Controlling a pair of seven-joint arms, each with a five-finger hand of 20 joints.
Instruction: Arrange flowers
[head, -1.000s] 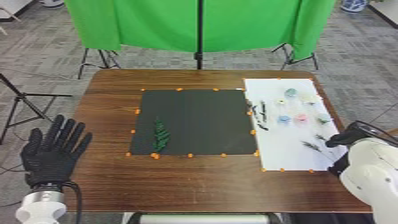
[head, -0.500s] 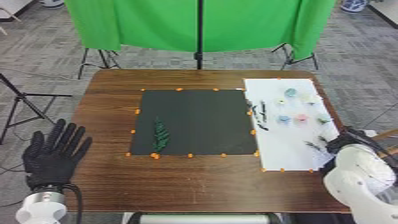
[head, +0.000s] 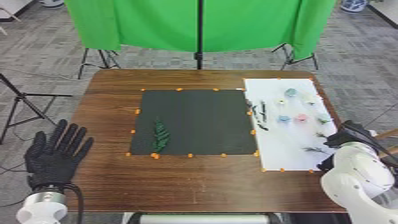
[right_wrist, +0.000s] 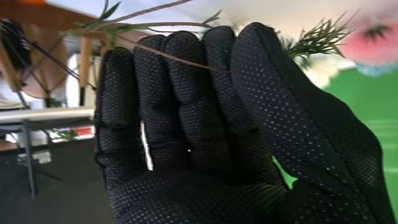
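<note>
Has moved right hand (head: 352, 134) slightly toward twelve o'clock; extends fingers nearly straight along thin brown stem (right_wrist: 169, 54), cannot tell whether gripped; shows spiky, dark sprig (head: 315, 149) at two o'clock.

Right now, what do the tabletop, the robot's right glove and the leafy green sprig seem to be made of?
Tabletop: probably wood or veneer, smooth, judging by its streaky brown surface.
Right hand's glove: matte black fabric, apparently knitted, with rows of tiny pale specks.
Green sprig: leafy, deep green; plastic, cloth or real, I can't tell.
</note>
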